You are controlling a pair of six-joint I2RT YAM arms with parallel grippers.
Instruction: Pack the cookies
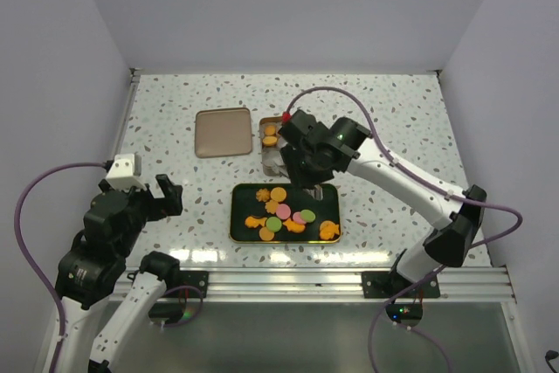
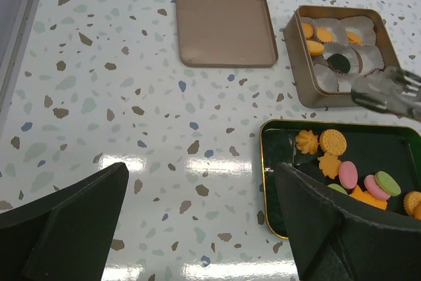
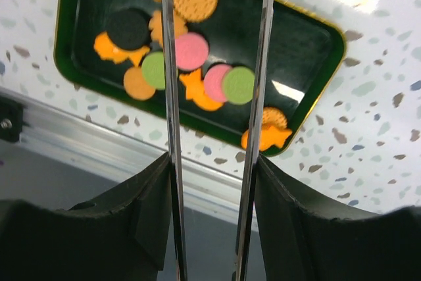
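Several cookies (image 1: 284, 214), orange, pink and green, lie in a dark green tray (image 1: 328, 196). A few orange cookies (image 1: 270, 135) sit in paper cups inside the open tin (image 1: 265, 156). My right gripper (image 1: 303, 166) is shut on metal tongs (image 3: 168, 97) above the tray's far edge, next to the tin. The tong arms stand apart and nothing shows between them; their tips are cut off in the right wrist view. My left gripper (image 2: 200, 189) is open and empty over bare table left of the tray (image 2: 263, 162). The tongs (image 2: 388, 93) look blurred in the left wrist view.
The tin's brown lid (image 1: 222, 132) lies flat left of the tin. A metal rail (image 1: 349, 281) runs along the table's near edge. White walls close in the table on the left, back and right.
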